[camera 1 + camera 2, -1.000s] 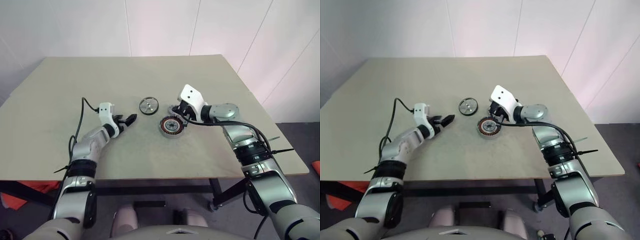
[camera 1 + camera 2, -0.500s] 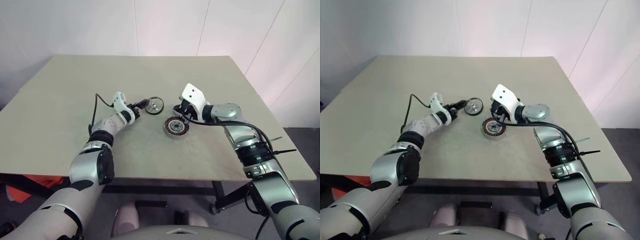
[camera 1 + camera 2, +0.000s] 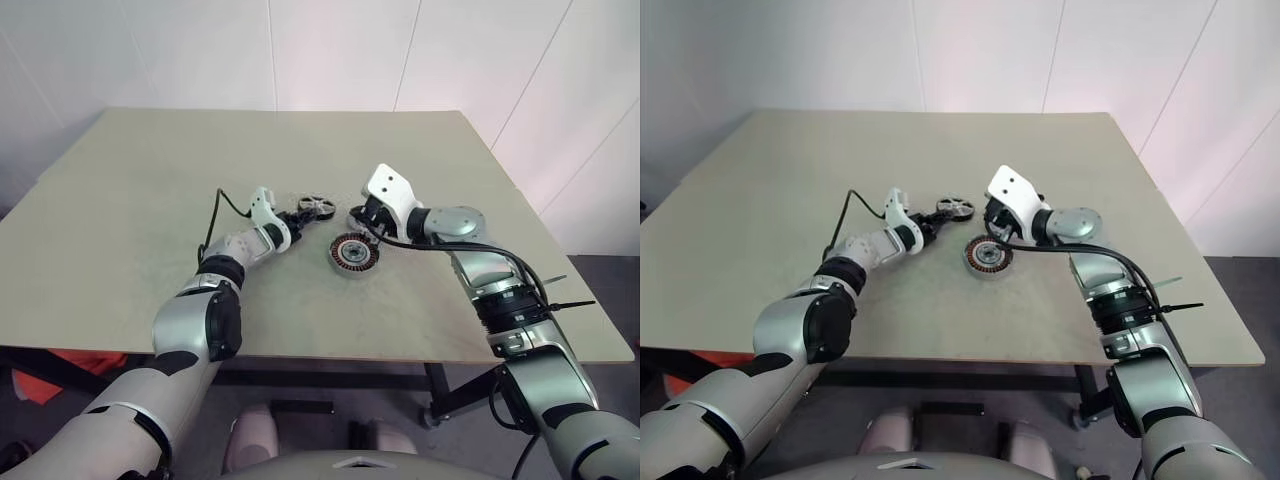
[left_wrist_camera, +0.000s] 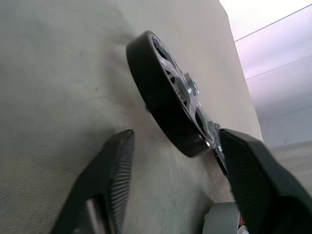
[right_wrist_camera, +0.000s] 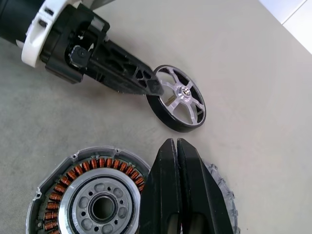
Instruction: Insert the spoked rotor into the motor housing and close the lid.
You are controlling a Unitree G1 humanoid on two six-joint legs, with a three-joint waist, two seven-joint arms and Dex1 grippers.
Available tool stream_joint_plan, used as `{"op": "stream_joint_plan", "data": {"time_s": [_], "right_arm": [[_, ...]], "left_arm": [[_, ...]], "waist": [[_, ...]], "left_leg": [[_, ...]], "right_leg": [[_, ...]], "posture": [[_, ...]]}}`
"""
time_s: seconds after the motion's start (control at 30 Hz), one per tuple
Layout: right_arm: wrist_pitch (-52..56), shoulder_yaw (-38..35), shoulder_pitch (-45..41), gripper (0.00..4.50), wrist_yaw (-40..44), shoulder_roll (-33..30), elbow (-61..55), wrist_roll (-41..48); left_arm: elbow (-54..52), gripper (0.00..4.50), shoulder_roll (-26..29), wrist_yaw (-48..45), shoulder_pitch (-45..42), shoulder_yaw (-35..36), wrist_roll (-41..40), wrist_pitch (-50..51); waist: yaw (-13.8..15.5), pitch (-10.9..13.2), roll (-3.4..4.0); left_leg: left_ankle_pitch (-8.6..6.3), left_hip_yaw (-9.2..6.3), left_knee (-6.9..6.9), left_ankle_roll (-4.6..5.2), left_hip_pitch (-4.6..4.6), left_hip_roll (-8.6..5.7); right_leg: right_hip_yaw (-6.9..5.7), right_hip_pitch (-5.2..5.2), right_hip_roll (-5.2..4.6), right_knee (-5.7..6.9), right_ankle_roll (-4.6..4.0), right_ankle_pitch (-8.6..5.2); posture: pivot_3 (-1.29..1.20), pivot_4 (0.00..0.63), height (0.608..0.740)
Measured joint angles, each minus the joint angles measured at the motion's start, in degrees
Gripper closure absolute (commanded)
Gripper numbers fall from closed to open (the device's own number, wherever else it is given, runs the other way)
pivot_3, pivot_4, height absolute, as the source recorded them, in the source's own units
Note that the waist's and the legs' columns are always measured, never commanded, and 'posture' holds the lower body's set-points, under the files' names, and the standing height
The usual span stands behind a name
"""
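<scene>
pale walls, a bare beige table (image 3: 120,200). near its middle the spoked rotor (image 5: 179,99) stands tipped on its rim between the left gripper (image 4: 170,161)'s parted fingers, which straddle it without clamping. the motor housing (image 3: 353,252) lies just beside, toward the table's right edge, under the right gripper (image 5: 176,151), whose fingers are pressed together. i can read no lettering anywhere.

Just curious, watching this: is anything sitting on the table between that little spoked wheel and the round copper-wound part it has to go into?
Nothing loose lies between them. The spoked rotor stands tipped up at the left claw, with a bare strip of table before the motor housing. The shut right claw rests at the housing's edge and may crowd the way in.
</scene>
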Motion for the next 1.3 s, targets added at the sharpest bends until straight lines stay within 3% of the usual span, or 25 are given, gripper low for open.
{"op": "stream_joint_plan", "data": {"time_s": [0.27,0.47,0.77,0.93,1.07,1.3], "right_arm": [[0.2,0.0,0.0,4.50,-0.6,0.0,0.0,0.0],[0.2,-0.1,0.0,4.50,-1.1,0.0,0.0,0.0],[0.4,-2.0,-0.1,4.50,-3.5,-0.7,0.1,-0.1],[1.8,-4.7,-3.2,4.50,-11.2,-4.1,8.6,-2.8],[1.7,-6.0,-2.6,4.50,-14.5,-6.8,14.1,-4.3],[0.7,-6.7,-1.7,4.50,-18.8,-7.7,20.1,-5.6]], "left_arm": [[0.5,2.61,-0.3,1.1,0.0,1.6,-0.2,-0.2],[0.5,4.03,-1.2,0.9,-0.1,3.7,-1.5,-0.7],[0.5,4.03,-1.2,0.6,-0.2,5.1,-2.5,-0.2],[-2.4,4.03,1.5,-6.1,0.3,9.4,-9.6,12.0],[-12.8,4.03,4.2,-8.9,5.0,10.5,-14.8,25.3],[-36.7,4.03,0.1,-3.7,20.9,8.6,-23.1,49.5]], "waist": [[0.0,0.0,-0.01],[-0.1,0.0,-0.02],[-0.1,0.0,-0.02],[-0.1,0.1,-0.06],[-0.5,0.2,-0.04],[-0.5,0.2,0.02]], "left_leg": [[0.00,0.00,-0.01,0.00,-0.01,0.00],[0.00,0.00,-0.03,0.00,0.01,0.00],[-0.05,0.00,-0.04,0.09,0.02,0.01],[0.02,0.01,-0.07,-0.04,-0.03,-0.01],[-0.02,0.06,-0.19,-0.04,-0.03,0.00],[-0.17,0.11,-0.09,0.13,-0.38,0.04]], "right_leg": [[-0.02,0.00,0.00,-0.04,0.00,0.00],[-0.02,0.03,0.00,-0.06,0.00,0.00],[-0.02,0.03,0.00,-0.06,0.00,0.00],[-0.03,-0.02,-0.01,-0.08,-0.01,0.00],[-0.04,-0.05,0.00,-0.24,-0.02,0.00],[-0.13,-0.24,0.00,-0.34,-0.03,0.00]], "posture": [[0.00,0.000,0.740],[0.00,0.000,0.740],[0.00,0.000,0.740],[0.00,0.000,0.740],[0.00,0.000,0.740],[0.00,0.000,0.740]]}}
